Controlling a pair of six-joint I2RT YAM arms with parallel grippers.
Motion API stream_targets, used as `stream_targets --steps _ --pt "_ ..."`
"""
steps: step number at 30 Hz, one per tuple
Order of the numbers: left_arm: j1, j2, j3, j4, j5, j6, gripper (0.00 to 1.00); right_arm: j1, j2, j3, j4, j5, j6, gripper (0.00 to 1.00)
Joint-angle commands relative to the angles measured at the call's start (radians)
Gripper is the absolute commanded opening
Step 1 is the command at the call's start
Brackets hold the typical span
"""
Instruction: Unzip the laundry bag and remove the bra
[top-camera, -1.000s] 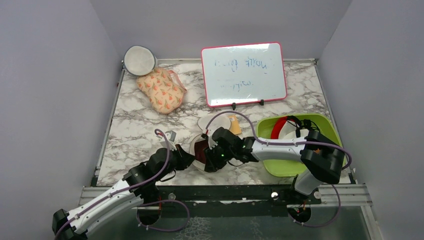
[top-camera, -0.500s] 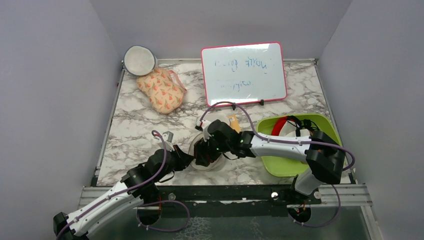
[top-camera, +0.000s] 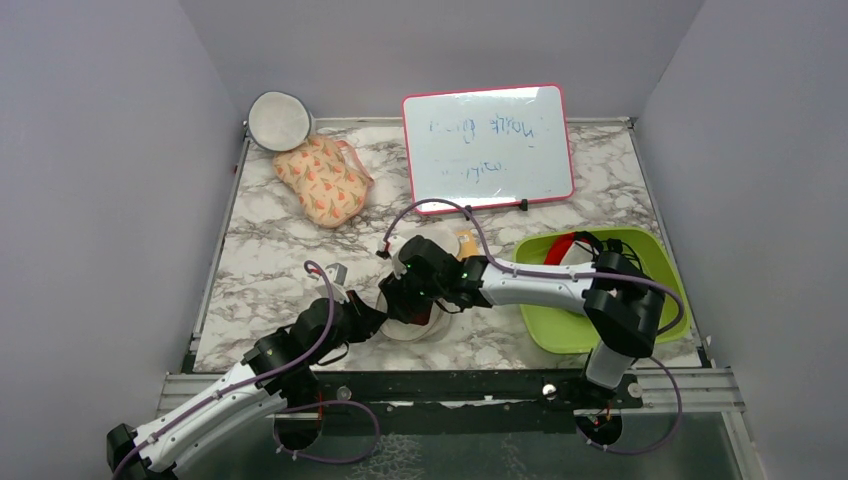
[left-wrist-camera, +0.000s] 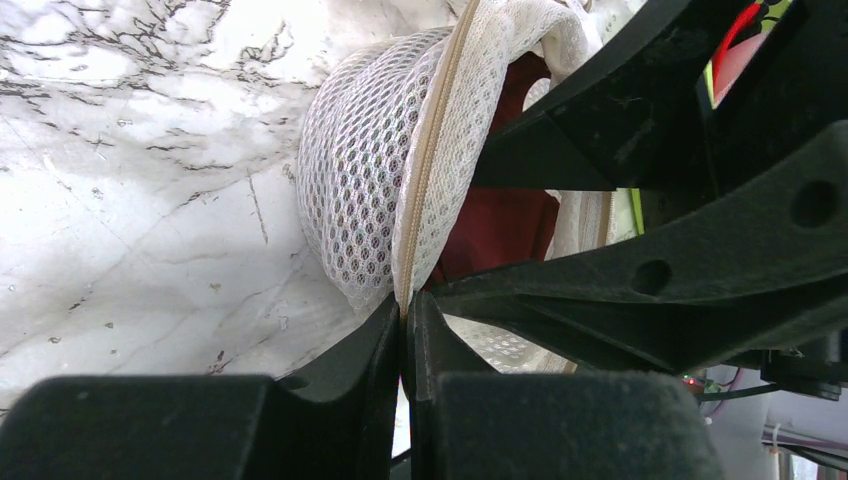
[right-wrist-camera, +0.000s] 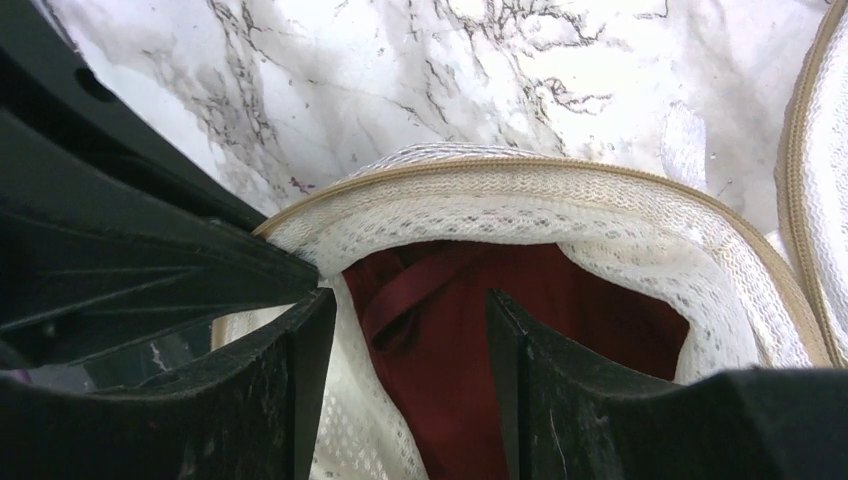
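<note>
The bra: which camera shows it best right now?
Right wrist. The dark red bra lies exposed inside the open laundry bag, between the jaws of the right gripper. Left wrist shows only a red sliver behind mesh and black jaws. From the top camera, the right arm covers the bag's opening.

Our L arm (top-camera: 230, 385) runs low from its base at bottom-left, diagonally up-right twd table centre. L gripper (left-wrist-camera: 403, 310) has jaws pressed tight together, pinching the zip rim of the laundry bag (left-wrist-camera: 360, 180). Our R arm (top-camera: 545, 285) bends at the elbow on the right, forearm reaching left across the front. R gripper (right-wrist-camera: 405, 300) points down w/ jaws apart, fingers (right-wrist-camera: 300, 400) at the bag's mouth. Both grippers sit just beside each other, tips nearly touching.
</note>
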Motion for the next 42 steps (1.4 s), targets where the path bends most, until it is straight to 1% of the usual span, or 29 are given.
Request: stream_targets --steps 1,4,8,13,16,19,25,27,30,35,40,42 --pt "0.001 -0.005 0.010 -0.001 -0.015 0.003 0.00 0.011 0.040 0.033 -0.005 0.041 -0.016 0.54" --pt "0.002 -0.005 0.012 -0.001 -0.008 0.006 0.00 0.016 0.055 0.039 0.011 0.040 -0.012 0.54" --pt "0.002 -0.007 0.012 -0.002 -0.004 0.005 0.00 0.024 0.087 0.069 0.004 0.078 0.004 0.55" --pt "0.001 -0.011 0.012 -0.001 -0.002 0.005 0.00 0.036 0.116 0.104 -0.021 0.191 0.061 0.56" --pt "0.001 -0.014 0.010 -0.001 0.000 0.002 0.00 0.041 0.119 0.109 -0.013 0.223 0.075 0.56" --pt "0.002 -0.013 0.010 -0.001 0.001 0.001 0.00 0.045 0.128 0.106 0.000 0.233 0.080 0.57" --pt "0.001 -0.013 0.011 -0.002 -0.001 0.002 0.00 0.052 0.161 0.096 0.003 0.241 0.089 0.57" --pt "0.001 -0.013 0.011 -0.001 -0.001 0.000 0.00 0.052 0.156 0.084 0.009 0.254 0.101 0.46" --pt "0.001 -0.013 0.012 -0.002 0.002 0.002 0.00 0.052 0.130 0.073 0.006 0.266 0.111 0.28" --pt "0.002 -0.012 0.006 -0.002 -0.001 0.001 0.00 0.052 0.045 0.027 0.047 0.239 0.117 0.09" --pt "0.002 -0.015 0.005 -0.003 -0.007 0.000 0.00 0.052 -0.022 -0.007 0.051 0.223 0.121 0.03" --pt "0.001 -0.018 0.008 -0.004 -0.011 0.003 0.00 0.052 -0.034 -0.018 0.050 0.203 0.121 0.03"
